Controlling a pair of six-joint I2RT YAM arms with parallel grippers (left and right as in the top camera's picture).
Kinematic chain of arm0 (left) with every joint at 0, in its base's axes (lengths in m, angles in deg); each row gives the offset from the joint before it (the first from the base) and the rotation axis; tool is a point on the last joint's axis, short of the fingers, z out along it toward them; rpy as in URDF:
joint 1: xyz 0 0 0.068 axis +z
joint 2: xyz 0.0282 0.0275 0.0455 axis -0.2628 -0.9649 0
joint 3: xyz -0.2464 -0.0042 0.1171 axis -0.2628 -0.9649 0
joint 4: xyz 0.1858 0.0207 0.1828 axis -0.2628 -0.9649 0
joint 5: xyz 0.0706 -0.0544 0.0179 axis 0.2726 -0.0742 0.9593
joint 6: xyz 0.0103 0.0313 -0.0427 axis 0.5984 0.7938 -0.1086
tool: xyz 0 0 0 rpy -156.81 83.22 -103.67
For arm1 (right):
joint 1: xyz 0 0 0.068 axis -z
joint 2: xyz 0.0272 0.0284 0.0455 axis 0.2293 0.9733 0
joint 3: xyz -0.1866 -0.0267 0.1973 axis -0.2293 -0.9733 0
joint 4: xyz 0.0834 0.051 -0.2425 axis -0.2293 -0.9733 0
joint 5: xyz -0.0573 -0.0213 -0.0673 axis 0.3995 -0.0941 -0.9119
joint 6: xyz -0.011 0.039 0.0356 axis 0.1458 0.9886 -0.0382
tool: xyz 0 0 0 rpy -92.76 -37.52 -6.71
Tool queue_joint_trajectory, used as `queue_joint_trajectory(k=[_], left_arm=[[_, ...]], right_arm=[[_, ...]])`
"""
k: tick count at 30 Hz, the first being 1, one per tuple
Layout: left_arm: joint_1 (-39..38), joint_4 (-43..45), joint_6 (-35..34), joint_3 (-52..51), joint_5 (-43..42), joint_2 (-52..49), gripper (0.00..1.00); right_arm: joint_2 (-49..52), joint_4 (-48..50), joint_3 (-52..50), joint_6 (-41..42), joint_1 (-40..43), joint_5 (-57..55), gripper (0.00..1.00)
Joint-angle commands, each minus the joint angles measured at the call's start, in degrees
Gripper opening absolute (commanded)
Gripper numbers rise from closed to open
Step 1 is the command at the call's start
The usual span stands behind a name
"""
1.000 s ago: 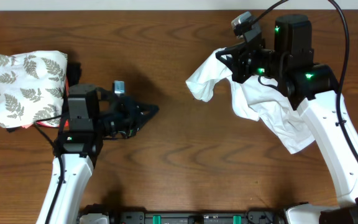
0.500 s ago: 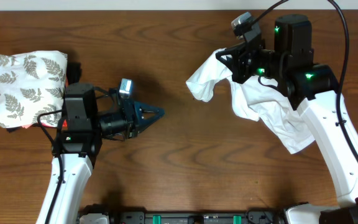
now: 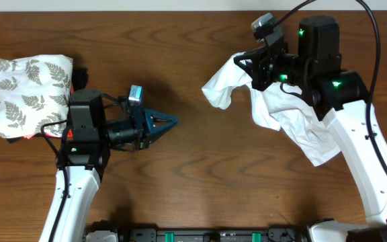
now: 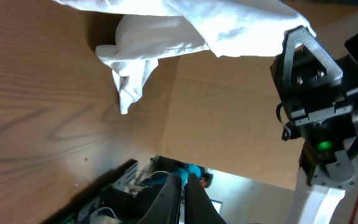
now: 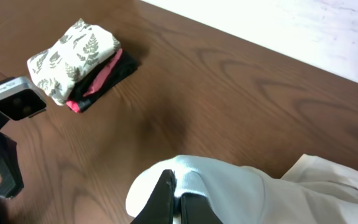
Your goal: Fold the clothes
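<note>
The white T-shirt (image 3: 294,121) is found on the right half of the bench (image 3: 200,181), crumpled and not laid flat. One bunched edge of it is gripped by the right pincer (image 3: 242,65), whose fingers are seen from the right wrist pressed together on a fold of the white cloth (image 5: 229,183). From this held point a rounded lobe of the fabric is let down to the left. The rest of the shirt is trailed back under the right arm (image 3: 355,134) toward the near right side of the bench, where it is spread in loose wrinkles. From the left wrist the hanging lobe (image 4: 135,56) is shown ending in a narrow tip close over the wood; whether the tip is touching the bench cannot be told.

The left pincer (image 3: 170,122) is held over the middle-left of the bench, pointed to the right toward the shirt and kept well apart from it. Its fingers (image 4: 173,196) are seen fully closed against each other, with nothing gripped between them.

At the far left corner of the bench a small stack of folded clothes is placed. It is topped by a white cloth with a grey fern-leaf pattern (image 3: 29,91), under which a red garment (image 5: 101,79) and a black garment (image 5: 124,65) are laid. The stack is located just behind the left arm (image 3: 86,134) and is not touched by either pincer.
</note>
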Motion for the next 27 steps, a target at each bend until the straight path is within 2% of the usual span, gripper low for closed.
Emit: queue_joint_trajectory(k=[1, 13, 27], left_arm=[[0.35, 1.75, -5.64, 0.37, -1.77, 0.55, 0.06], [0.35, 21.79, -21.75, 0.37, -6.91, 0.55, 0.06], [0.35, 23.21, -22.71, 0.37, -6.91, 0.55, 0.06]], right_arm=[[-1.95, -0.04, 0.09, -0.72, 0.63, 0.5, 0.01], [-2.38, -0.09, 0.09, -0.72, 0.63, 0.5, 0.01], [-2.38, -0.17, 0.07, -0.72, 0.63, 0.5, 0.01]])
